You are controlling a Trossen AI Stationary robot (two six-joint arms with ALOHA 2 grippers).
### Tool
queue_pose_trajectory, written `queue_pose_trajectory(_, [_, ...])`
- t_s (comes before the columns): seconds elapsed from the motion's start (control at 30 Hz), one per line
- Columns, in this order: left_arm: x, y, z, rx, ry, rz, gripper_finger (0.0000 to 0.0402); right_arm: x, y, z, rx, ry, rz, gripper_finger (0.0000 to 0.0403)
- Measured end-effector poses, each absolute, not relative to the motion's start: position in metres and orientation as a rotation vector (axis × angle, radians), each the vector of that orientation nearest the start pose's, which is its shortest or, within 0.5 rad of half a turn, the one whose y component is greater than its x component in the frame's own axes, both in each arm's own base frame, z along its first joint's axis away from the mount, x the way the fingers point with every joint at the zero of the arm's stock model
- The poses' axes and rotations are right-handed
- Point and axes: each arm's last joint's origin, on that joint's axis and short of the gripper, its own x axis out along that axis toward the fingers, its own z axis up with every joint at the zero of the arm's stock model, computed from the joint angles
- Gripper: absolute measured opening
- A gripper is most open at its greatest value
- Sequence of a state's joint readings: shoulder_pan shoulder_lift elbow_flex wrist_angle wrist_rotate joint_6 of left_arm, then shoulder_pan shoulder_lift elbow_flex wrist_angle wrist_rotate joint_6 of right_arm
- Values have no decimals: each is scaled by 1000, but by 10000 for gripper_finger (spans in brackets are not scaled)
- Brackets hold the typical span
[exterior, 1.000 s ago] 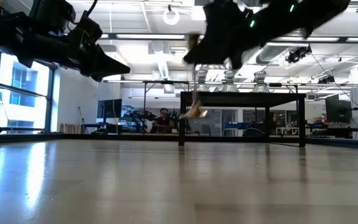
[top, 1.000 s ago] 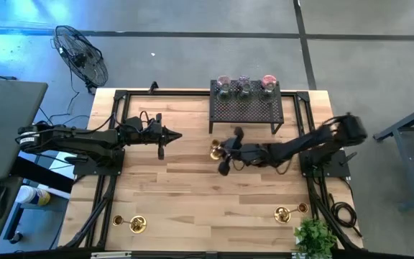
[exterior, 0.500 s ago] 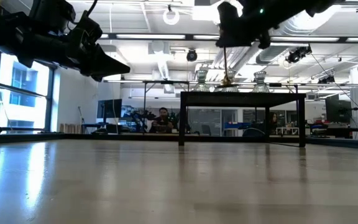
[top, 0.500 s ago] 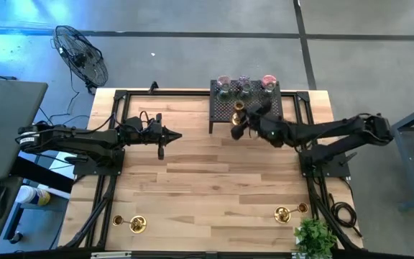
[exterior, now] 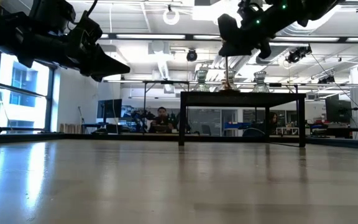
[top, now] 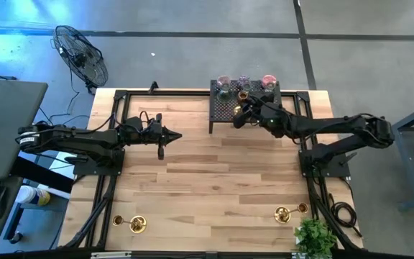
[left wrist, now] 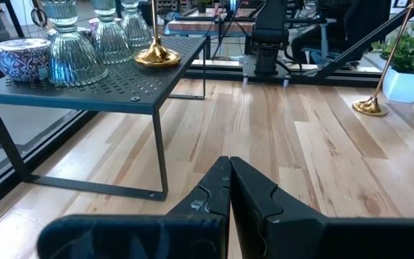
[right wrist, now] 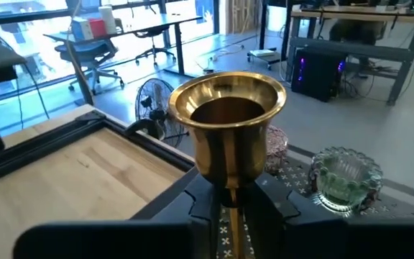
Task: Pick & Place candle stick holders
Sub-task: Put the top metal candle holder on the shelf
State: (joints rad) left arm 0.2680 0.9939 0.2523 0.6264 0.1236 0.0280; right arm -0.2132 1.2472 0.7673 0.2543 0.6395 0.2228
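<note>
My right gripper [top: 244, 109] is shut on a brass candle stick holder [right wrist: 228, 122] over the black perforated rack [top: 247, 109] at the table's far edge. The holder's round base [left wrist: 157, 56] is at the rack's top, near three glass cups [left wrist: 70, 50]. Two more brass holders stand on their bases near the table's front edge: one on the left [top: 136, 224], one on the right [top: 282, 214]. My left gripper [top: 168, 136] hangs shut and empty over the table's left half. My right gripper pinches the holder's slim stem [right wrist: 228, 207] between its two fingers [right wrist: 268, 203], just below the flared brass cup. The fingers come in nearly level from the table's right side and lie across the stem. The holder stands upright with its base [exterior: 229, 89] at the rack's top.
A green plant in a white pot [top: 313, 237] stands at the front right corner, beside the brass holder. A patterned cup [left wrist: 20, 57] sits on the rack by the glass cups. Bare wood lies between the arms in the table's middle [top: 214, 180].
My right gripper has carried the brass holder from the table's middle up and toward the far edge, over the rack. Its wrist has levelled out. The holder, tilted and hanging at first, is now upright with its base at the rack's top.
</note>
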Motion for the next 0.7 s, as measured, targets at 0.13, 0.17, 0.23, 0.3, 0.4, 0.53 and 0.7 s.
queue_pose_trajectory(0.13, [187,48,193,6,115,142,1,254,-75,276,164,137,-896,35])
queue_pose_trajectory(0.17, [187,48,193,6,115,142,1,252,-75,277,168,136,-911,36])
queue_pose_trajectory(0.23, [187,48,193,6,114,142,1,248,-75,281,181,123,-931,40])
queue_pose_trajectory(0.3, [187,48,193,5,114,142,1,244,-74,283,192,116,-936,43])
queue_pose_trajectory(0.4, [187,48,193,5,114,142,1,243,-74,283,191,124,-944,40])
queue_pose_trajectory(0.53, [187,48,193,3,114,142,1,242,-79,280,207,138,-964,35])
queue_pose_trajectory(0.7, [187,48,193,-1,113,143,1,240,-86,280,231,136,-972,44])
